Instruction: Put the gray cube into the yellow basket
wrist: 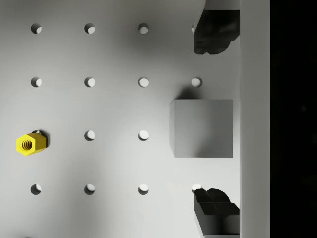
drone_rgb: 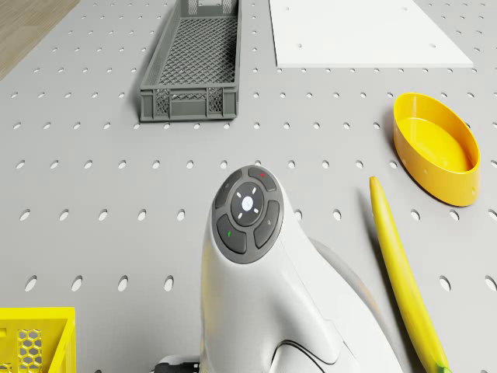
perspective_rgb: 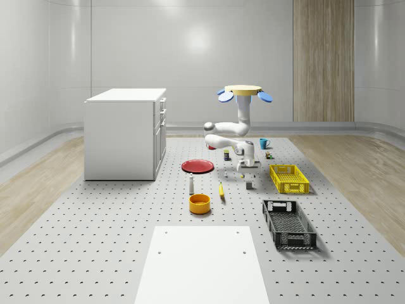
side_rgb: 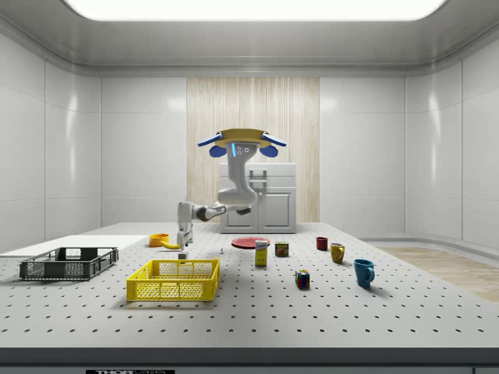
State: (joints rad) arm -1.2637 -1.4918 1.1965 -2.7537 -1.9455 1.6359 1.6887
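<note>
Drone [perspective_rgb: 243,90] hovering above perforated table [perspective_rgb: 126,228]; gripper [wrist: 213,121] hanging spread wide over small gray cube [wrist: 203,128], gripping nothing; cube sitting on table beside yellow mesh basket [perspective_rgb: 289,178].

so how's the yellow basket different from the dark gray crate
The yellow basket is bright yellow; the dark gray crate is charcoal. In the whole-scene view the yellow basket sits beside the gripper and the gray cube, while the dark gray crate lies nearer the camera and looks longer. Both are open-topped, lattice-walled and rest flat on the perforated table.
</note>
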